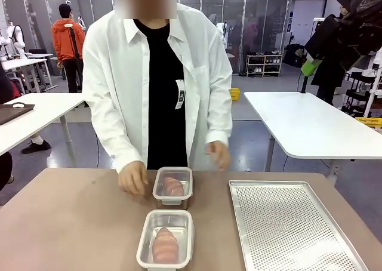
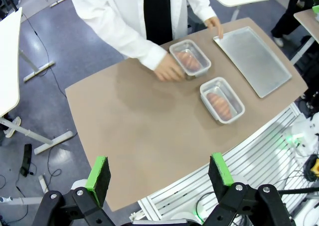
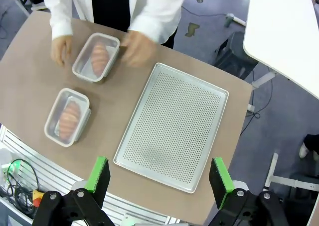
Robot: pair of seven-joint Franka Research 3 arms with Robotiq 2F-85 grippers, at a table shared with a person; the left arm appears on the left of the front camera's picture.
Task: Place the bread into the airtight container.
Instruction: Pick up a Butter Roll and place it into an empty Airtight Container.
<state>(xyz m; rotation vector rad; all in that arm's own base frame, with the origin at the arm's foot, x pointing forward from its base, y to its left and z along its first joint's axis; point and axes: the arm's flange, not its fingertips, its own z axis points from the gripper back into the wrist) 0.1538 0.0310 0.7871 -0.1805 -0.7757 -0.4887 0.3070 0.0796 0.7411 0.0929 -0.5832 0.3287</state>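
While both grippers, left point(image 2: 159, 178) and right point(image 3: 159, 178), hover high with fingers apart, the person's hand point(image 1: 132, 178) rests beside the far container point(image 1: 173, 186) holding bread point(image 1: 173, 186).

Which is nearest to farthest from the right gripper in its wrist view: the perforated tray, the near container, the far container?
From the right gripper:
1. Perforated tray, directly ahead.
2. Near container, off to the left.
3. Far container, upper left, beside the person's hand.

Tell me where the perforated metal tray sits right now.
Front view: the perforated tray lies flat on the table's right side, just right of the two bread-filled containers, apart from them.
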